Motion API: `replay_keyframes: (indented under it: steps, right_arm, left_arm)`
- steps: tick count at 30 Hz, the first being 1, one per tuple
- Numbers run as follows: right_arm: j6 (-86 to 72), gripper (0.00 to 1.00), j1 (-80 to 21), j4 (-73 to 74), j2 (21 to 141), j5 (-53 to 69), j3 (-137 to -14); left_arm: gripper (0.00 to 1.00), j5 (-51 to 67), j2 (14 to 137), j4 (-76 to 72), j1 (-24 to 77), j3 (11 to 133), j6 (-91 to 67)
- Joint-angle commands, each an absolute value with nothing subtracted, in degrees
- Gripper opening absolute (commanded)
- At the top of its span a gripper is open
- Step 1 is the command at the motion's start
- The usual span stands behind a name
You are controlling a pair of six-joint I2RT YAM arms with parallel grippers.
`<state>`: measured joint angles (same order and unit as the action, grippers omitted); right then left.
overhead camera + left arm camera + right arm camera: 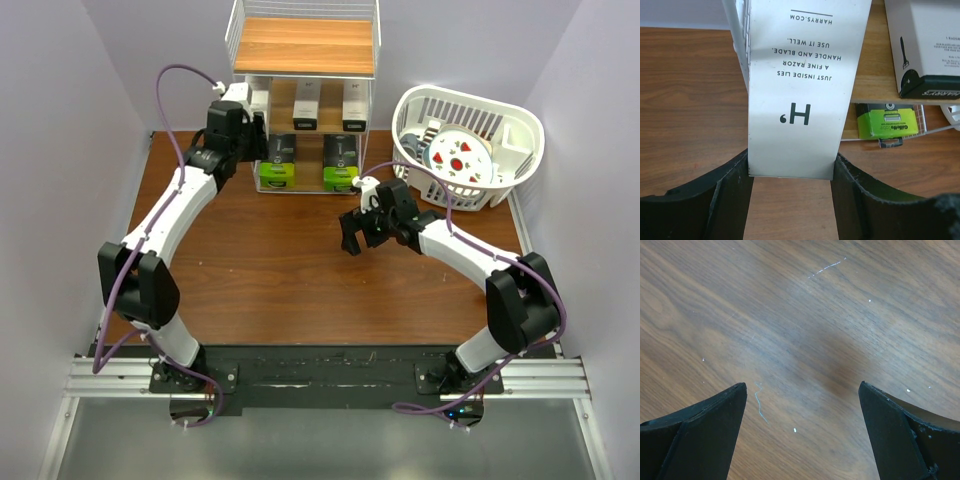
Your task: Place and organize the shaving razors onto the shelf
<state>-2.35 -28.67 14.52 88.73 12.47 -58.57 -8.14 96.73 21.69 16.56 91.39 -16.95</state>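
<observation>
**Carton in the left jaws, end-on to the shelf's left bay**

Top view: the shelf (305, 45) stands at the upper middle of the frame. Its middle tier holds two white cartons (305, 105), side by side towards the right. The bottom tier holds two black packs (277, 165) with lime-green ends. The left gripper (248, 118) is right at the shelf's left edge, level with the middle tier, and holds a third white carton, the held carton (245, 97). The free space on that tier is to the left of the shelved pair, directly ahead of this arm, which is much the nearer one. The right gripper (358, 240) hangs over bare table (300, 290) at mid-frame. The basket (470, 98) at upper right contains a patterned plate (460, 155) and other white items I cannot identify.

Left wrist view: the jaws are part-closed, clamping the held carton by its near end. Its long axis runs straight up the frame, away from the fingers (725, 200). A shelf wire post stands just left of it, and a shelved carton at upper right.

Right wrist view: the jaws are spread wide with nothing between them, only wood grain.
</observation>
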Motion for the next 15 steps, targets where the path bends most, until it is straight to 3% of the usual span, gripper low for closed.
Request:
replay_keyframes:
  steps: [1,15]
  right_arm:
    - [-1.9,0.99,-28.2,12.7,86.0,11.6,-58.2]
    - [-1.9,0.99,-27.6,12.2,85.8,11.7,-57.4]
  left_arm:
    - [0.52,-10.7,97.7,17.0,16.2,96.0,-17.7]
    - [0.67,-11.7,100.6,16.4,16.3,99.3,-17.8]
